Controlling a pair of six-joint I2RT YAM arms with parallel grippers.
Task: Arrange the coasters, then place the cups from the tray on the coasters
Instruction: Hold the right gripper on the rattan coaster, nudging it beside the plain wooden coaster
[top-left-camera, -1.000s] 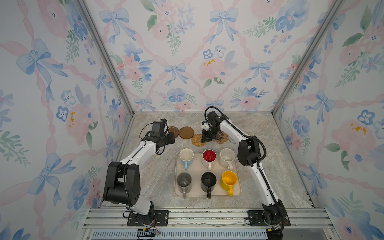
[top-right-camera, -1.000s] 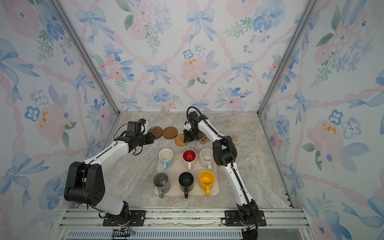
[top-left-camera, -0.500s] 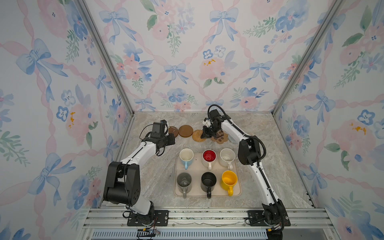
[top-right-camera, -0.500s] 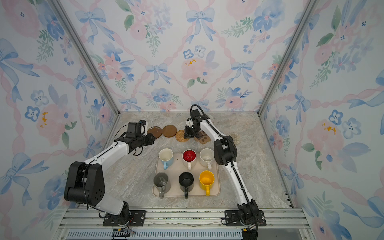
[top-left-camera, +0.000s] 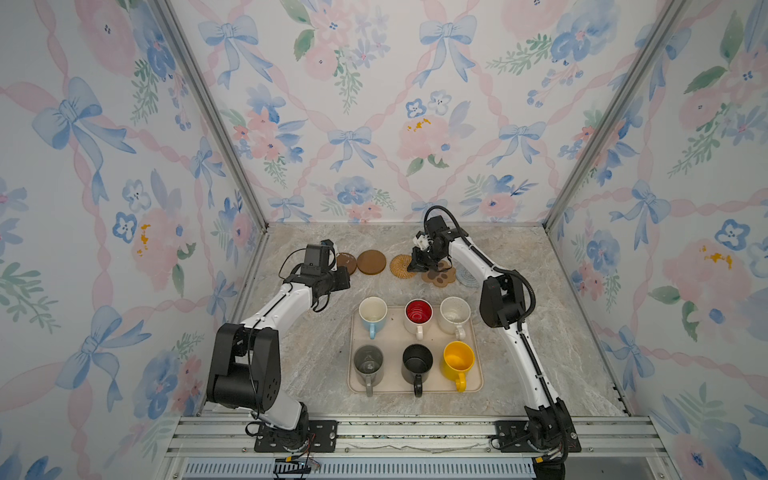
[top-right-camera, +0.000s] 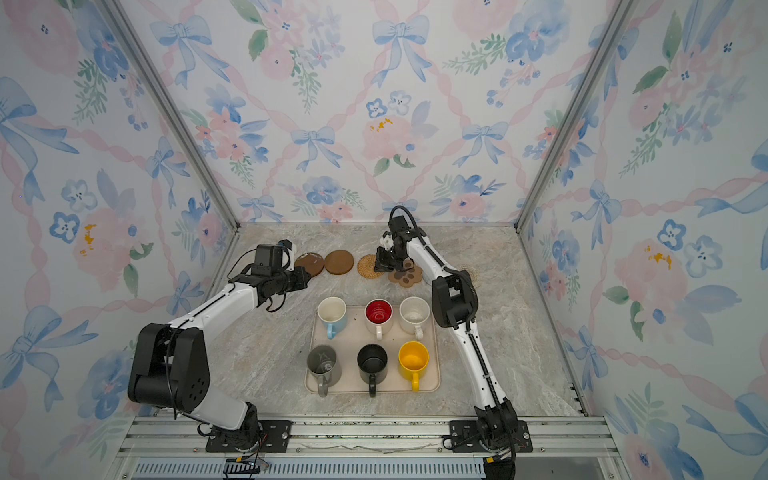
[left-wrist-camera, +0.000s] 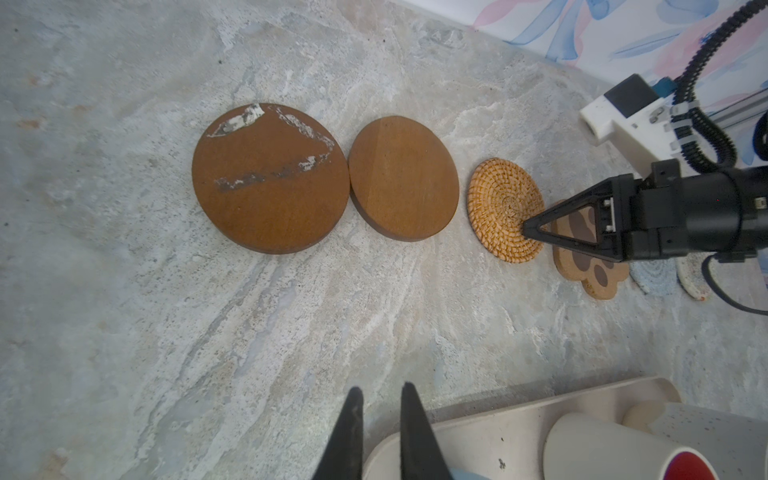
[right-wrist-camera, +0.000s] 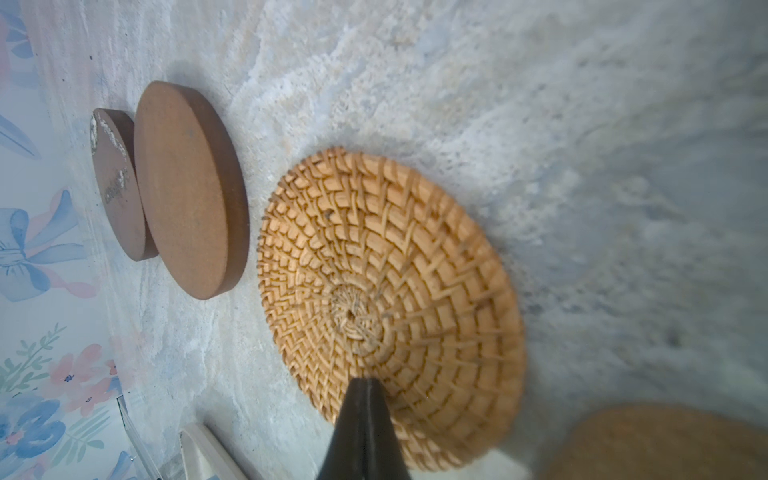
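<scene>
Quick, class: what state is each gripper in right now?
Left gripper: nearly shut, holding nothing.
Right gripper: shut, tip on the rattan coaster, gripping nothing.

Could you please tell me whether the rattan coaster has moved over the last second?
Yes: the rattan coaster slid away from the tray, toward the back wall.

No legible text — none anywhere

Marbled grey tabletop (top-left-camera: 316, 365); floral bow-print walls (top-left-camera: 374, 124) around; aluminium rail (top-left-camera: 415, 432) along front edge.
</scene>
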